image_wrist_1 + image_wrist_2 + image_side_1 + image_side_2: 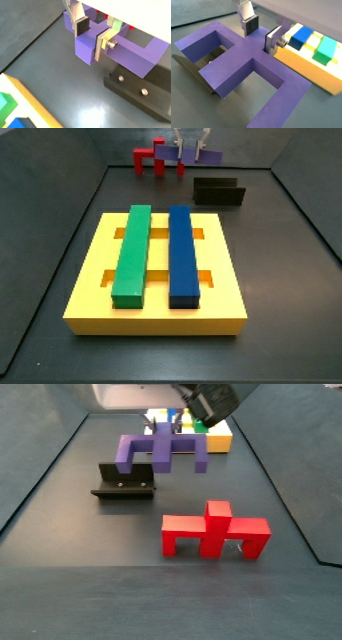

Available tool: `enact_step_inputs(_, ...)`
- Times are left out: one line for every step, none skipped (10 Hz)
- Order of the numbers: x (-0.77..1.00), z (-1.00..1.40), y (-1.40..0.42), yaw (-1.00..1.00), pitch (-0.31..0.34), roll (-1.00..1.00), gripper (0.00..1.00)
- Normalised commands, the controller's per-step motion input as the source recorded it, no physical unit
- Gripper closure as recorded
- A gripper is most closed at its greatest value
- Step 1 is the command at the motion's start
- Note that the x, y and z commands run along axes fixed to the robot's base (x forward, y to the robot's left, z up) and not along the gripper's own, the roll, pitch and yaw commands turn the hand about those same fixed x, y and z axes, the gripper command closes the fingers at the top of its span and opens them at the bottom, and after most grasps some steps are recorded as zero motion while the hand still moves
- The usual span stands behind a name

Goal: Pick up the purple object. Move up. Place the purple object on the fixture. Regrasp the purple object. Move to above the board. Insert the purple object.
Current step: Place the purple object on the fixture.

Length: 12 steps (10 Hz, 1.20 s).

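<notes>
The purple object (85, 50) (238, 62) is a wide bridge with two legs and a central post. My gripper (90, 42) (261, 37) is shut on the end of that post, one dark pad on each side. In a side view the purple object (160, 452) hangs under the gripper (171, 422), just behind and partly over the dark fixture (124, 482). The fixture (137, 92) (191, 67) shows below the piece in both wrist views. The yellow board (214, 278) (214, 439) lies apart from them. From the board's side, the purple object (163, 150) is at the far end.
A red piece (214, 534) (154, 160) of similar shape stands on the floor near the fixture (218, 192). A green bar (131, 253) and a blue bar (183, 253) lie in the board's slots. Dark walls close in the floor on both sides.
</notes>
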Motion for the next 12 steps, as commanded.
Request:
enact_step_inputs(0.82, 0.01, 0.0, 0.0, -0.086, -0.7, 1.0)
enact_step_inputs(0.82, 0.0, -0.03, 0.0, -0.163, -0.59, 1.0)
enact_step_inputs(0.75, 0.0, -0.04, 0.0, -0.291, -0.52, 1.0)
enact_step_inputs(0.78, -0.03, -0.05, 0.0, -0.294, -0.43, 1.0)
enact_step_inputs(0.75, -0.17, 0.0, 0.07, -0.36, -0.37, 1.0)
enact_step_inputs(0.85, -0.23, 0.0, 0.11, -0.2, -0.33, 1.0)
enact_step_inputs(0.95, -0.21, 0.0, 0.16, 0.0, -0.29, 1.0)
enact_step_inputs(0.83, -0.31, 0.0, 0.2, 0.069, -0.38, 1.0)
enact_step_inputs(0.7, -0.27, 0.0, 0.27, 0.074, -0.47, 1.0)
enact_step_inputs(0.5, -0.23, 0.0, 0.23, 0.057, -0.54, 1.0)
enact_step_inputs(0.3, -0.35, 0.0, 0.07, 0.0, -0.47, 1.0)
enact_step_inputs(0.33, -0.27, 0.03, 0.0, 0.0, -0.42, 1.0)
